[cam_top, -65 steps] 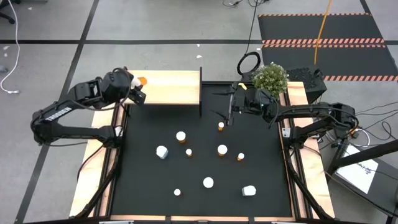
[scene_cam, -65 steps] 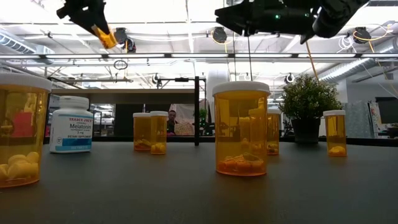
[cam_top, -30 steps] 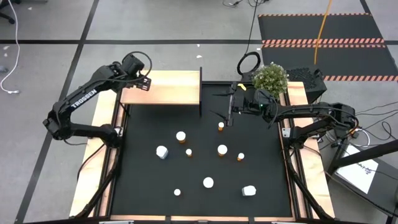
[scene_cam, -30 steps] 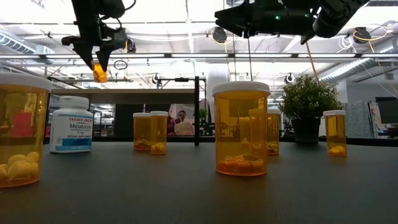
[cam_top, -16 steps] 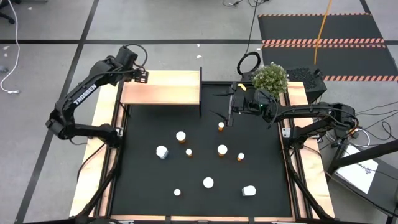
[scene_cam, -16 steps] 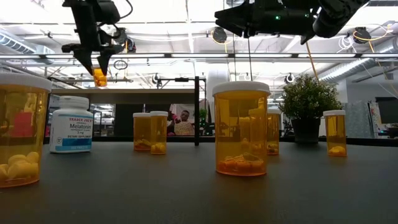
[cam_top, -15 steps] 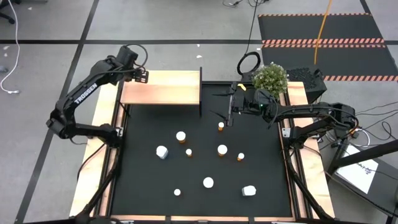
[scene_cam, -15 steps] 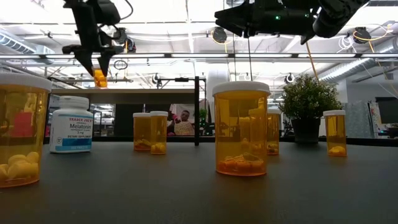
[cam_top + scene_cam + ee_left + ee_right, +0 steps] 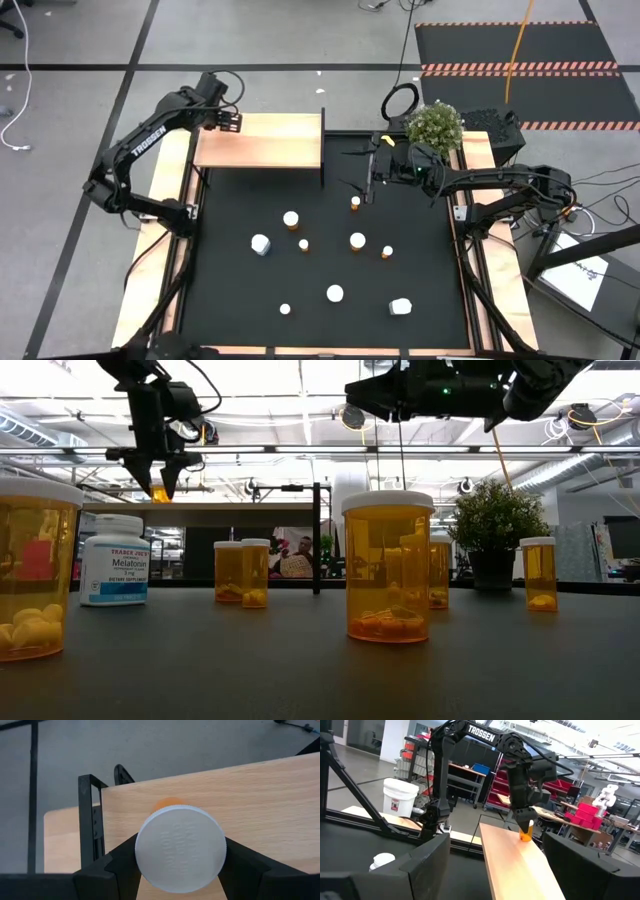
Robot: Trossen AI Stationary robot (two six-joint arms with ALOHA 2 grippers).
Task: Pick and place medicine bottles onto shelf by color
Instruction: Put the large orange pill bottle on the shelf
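My left gripper (image 9: 228, 121) is shut on a small orange medicine bottle (image 9: 525, 833) with a white cap (image 9: 180, 848). It holds the bottle over the far left corner of the light-wood shelf (image 9: 262, 141). My right gripper (image 9: 365, 170) hangs open in the air past the shelf's right end, holding nothing. Several more medicine bottles stand upright on the black mat (image 9: 420, 260). Most are orange with white caps, such as the large one (image 9: 388, 567). A white one with a bluish label (image 9: 114, 559) stands among them. My left gripper pinches the bottle between its two fingers (image 9: 122, 860), one on each side at the white cap's rim (image 9: 142, 851). The fingers come from above, slanting down. The bottle hangs upright below them, its bottom (image 9: 160, 495) close over the shelf board; I cannot tell whether it touches.
A black upright post (image 9: 322, 148) stands at the shelf's right end. A potted plant (image 9: 435, 125) sits at the table's far right, behind my right arm. The rest of the shelf board (image 9: 515, 865) lies bare.
My left gripper has carried the orange bottle toward the table's far edge, along the shelf's left end, and has sunk a little toward the board. It has stayed shut on the bottle, which has gone from tilted to upright.
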